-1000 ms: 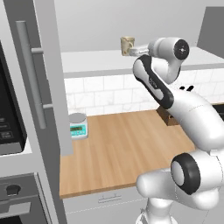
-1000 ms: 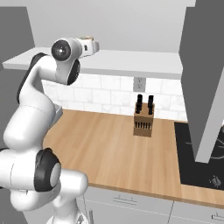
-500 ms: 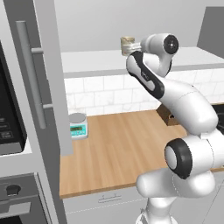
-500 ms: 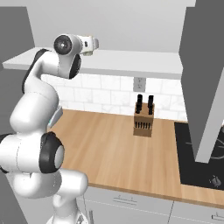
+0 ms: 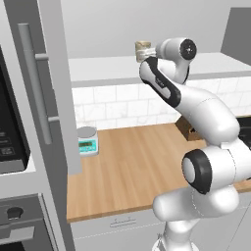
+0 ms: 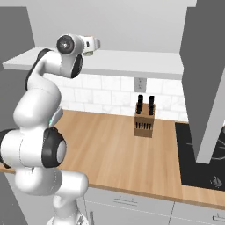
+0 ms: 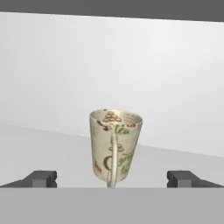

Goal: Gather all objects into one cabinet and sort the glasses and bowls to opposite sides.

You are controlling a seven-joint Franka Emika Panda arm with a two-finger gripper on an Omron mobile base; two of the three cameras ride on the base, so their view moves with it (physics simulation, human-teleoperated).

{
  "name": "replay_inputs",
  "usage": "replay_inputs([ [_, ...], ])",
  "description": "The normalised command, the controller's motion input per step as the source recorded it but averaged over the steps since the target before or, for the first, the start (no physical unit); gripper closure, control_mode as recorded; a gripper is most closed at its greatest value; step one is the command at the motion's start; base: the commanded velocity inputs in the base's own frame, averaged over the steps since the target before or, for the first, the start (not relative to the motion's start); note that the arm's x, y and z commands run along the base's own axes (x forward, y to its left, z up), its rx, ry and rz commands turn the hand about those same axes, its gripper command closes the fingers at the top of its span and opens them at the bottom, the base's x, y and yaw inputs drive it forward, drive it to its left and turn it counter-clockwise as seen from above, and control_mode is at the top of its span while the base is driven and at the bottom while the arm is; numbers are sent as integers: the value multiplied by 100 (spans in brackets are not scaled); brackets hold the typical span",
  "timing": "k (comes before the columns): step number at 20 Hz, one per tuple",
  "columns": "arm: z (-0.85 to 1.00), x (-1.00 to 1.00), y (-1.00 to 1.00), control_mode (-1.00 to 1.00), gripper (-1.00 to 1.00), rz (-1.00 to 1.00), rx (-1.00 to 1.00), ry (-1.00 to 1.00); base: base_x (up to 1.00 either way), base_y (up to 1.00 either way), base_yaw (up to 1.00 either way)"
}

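Observation:
One of the glasses, a cream cup (image 7: 114, 146) with a red and green pattern, stands upright on the cabinet's white shelf (image 5: 103, 68). Its thin handle faces the hand camera. My gripper (image 7: 113, 179) is open, level with the cup's base and a little short of it, with one dark fingertip (image 7: 41, 178) on each side. In the left base view the cup (image 5: 142, 50) sits just left of the gripper (image 5: 152, 50). In the right base view the gripper (image 6: 95, 44) hovers over the shelf (image 6: 132, 61). The bowls are out of view.
The cabinet's grey door (image 5: 46, 83) with its long bar handle stands open at the left. A small scale (image 5: 87, 141) and a knife block (image 6: 145, 118) stand on the wooden counter (image 5: 132, 166). A cooktop (image 6: 197, 154) and another grey door (image 6: 206, 79) are at the right.
The arm's upper joints have swung left, carrying the hand closer to the cup. The cup has stayed in place and the jaws have stayed open.

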Motion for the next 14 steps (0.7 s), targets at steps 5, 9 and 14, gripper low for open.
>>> replay_inputs([
  [5,-11,21,0,-100,-100,0,0,0,0,0,0],
  [9,-10,23,0,-100,-100,0,0,0,0,0,0],
  [14,-16,21,0,-100,-100,0,0,0,0,0,0],
])
